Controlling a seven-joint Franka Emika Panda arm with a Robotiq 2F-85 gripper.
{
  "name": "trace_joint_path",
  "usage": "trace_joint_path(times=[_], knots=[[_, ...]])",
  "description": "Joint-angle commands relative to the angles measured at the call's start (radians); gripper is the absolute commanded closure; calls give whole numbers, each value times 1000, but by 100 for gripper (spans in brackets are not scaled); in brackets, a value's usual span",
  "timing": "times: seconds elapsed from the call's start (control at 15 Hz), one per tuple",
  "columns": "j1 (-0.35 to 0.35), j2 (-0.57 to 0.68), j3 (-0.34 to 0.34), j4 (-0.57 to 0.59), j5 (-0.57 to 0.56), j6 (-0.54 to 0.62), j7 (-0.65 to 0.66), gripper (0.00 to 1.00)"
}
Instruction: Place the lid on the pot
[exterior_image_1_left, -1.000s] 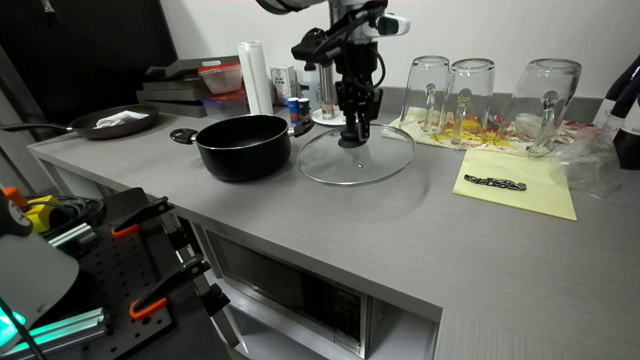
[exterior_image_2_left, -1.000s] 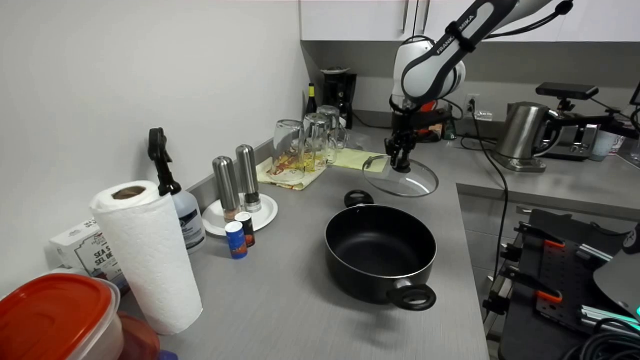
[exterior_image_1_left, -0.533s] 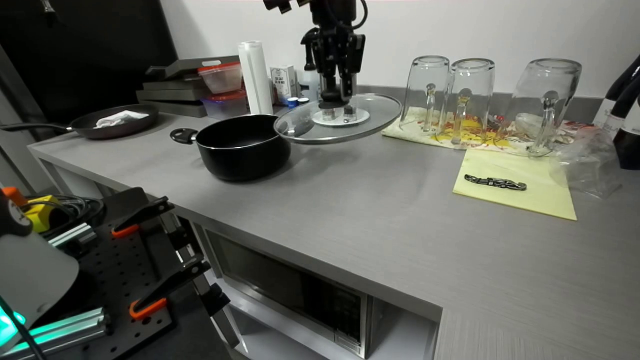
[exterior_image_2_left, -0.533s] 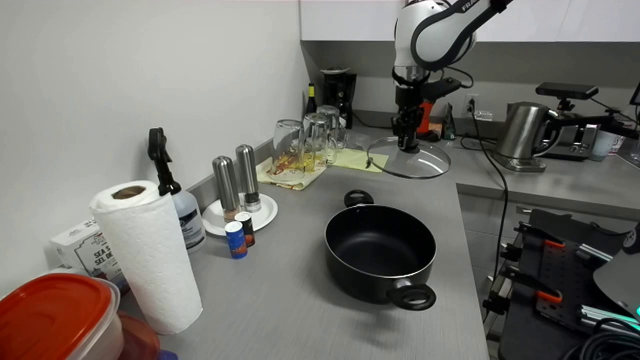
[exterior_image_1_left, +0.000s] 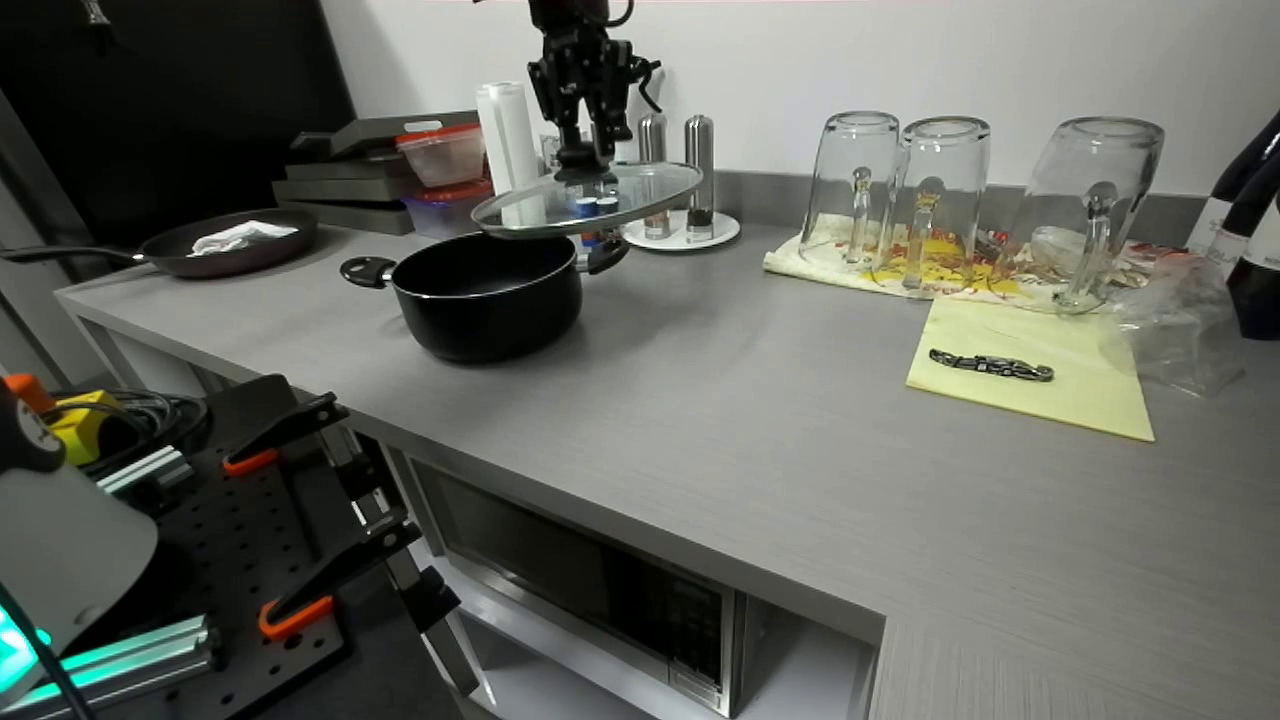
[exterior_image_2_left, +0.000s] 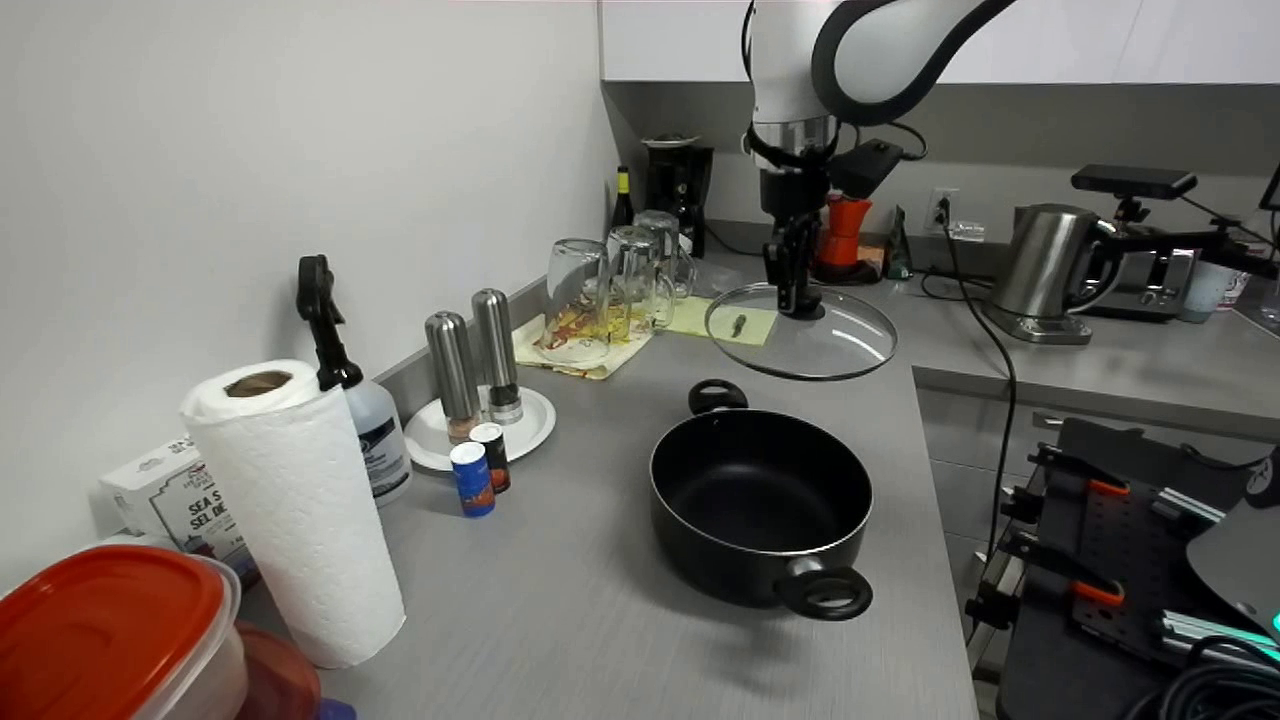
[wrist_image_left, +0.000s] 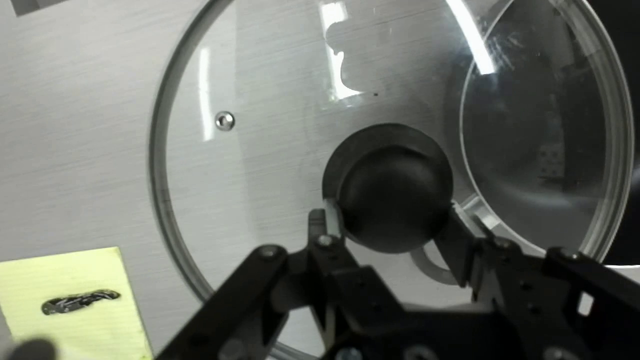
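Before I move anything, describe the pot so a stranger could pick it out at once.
In an exterior view, find the long grey counter. On it, between the frying pan and the clear glass mugs, stands the round black pot. Its taller wall and two short handles set it apart from the low frying pan with one long handle.

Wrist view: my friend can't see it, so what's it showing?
A round, metal-rimmed clear glass lid hangs by its round black knob from the black end effector. Part of a round black pot shows at the picture's right, mostly through the glass; a small dark object lies on yellow paper at lower left.
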Motion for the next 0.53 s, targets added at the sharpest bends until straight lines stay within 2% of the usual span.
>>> trace_joint_path(times=[0.0, 0.47], knots=[[39, -28, 44, -16, -22, -27, -28, 76], [101, -7, 113, -58, -31, 11, -52, 76]])
